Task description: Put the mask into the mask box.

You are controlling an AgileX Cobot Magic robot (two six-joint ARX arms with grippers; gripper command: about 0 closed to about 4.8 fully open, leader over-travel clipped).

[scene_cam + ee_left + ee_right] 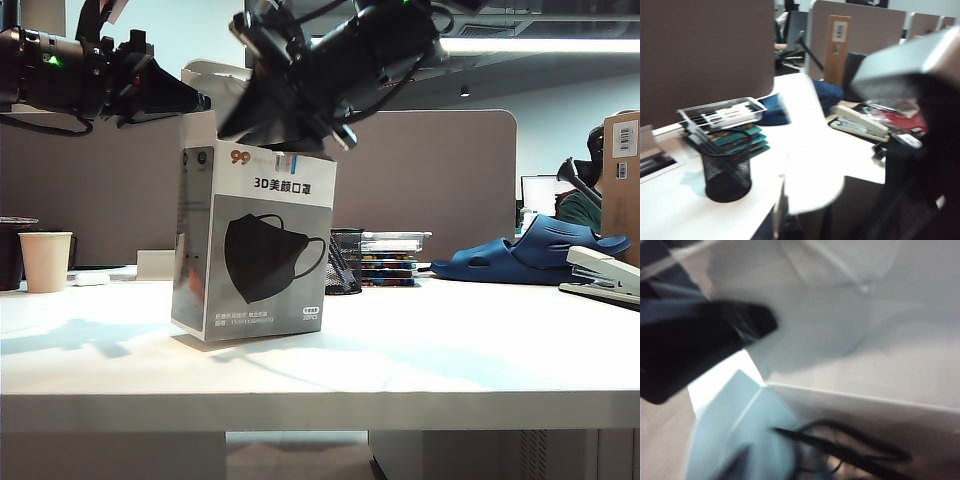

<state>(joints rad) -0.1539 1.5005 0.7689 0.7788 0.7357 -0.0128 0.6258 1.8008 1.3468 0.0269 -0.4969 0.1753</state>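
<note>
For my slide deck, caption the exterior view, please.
Both tools, left and right, meet at the open top of the upright mask box on the white table.

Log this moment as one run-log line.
left gripper: shut, at flap of mask box | right gripper: over box opening, state unclear | mask: loops inside box

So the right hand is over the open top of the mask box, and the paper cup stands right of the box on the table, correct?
Not quite. The exterior view shows the paper cup standing left of the mask box, near the table edge. The rest holds: the right hand is over the box's open top.
</note>
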